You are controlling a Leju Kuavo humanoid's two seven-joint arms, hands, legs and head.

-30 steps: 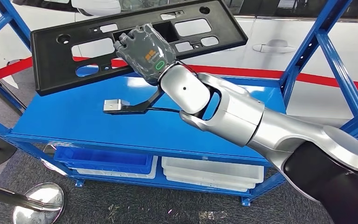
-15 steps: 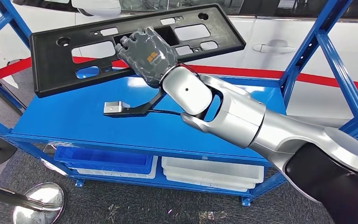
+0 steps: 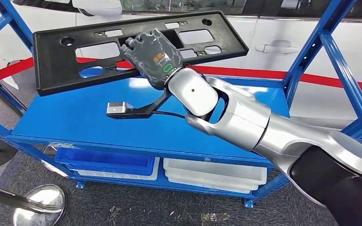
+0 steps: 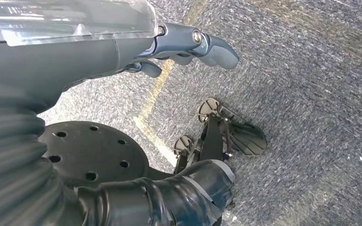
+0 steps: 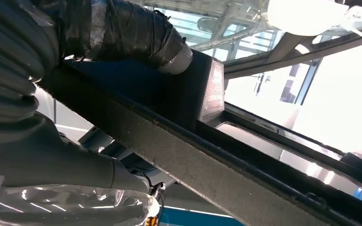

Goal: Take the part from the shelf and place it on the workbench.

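Note:
The part is a long black plastic frame point(image 3: 61, 66) with several cut-outs. It hangs tilted above the blue shelf top point(image 3: 75, 117), its left end lower. My right hand point(image 3: 150, 55) grips it near the middle of its lower edge, fingers hidden behind the frame. In the right wrist view the thumb point(image 5: 136, 33) presses on the frame's rim point(image 5: 179, 155). My left hand point(image 4: 188, 44) hangs over grey carpet with its fingers loosely curled and nothing in it.
Blue shelf posts point(image 3: 332, 56) rise at both sides. A blue bin point(image 3: 106, 162) and a white bin point(image 3: 214, 172) sit on the lower level. A red barrier point(image 3: 334, 80) belt runs behind. A chrome stanchion base point(image 3: 40, 202) stands on the floor at lower left.
My right hand has shifted a little to the right and down with the frame in it. The frame's right end has dropped slightly. The shelf has not moved.

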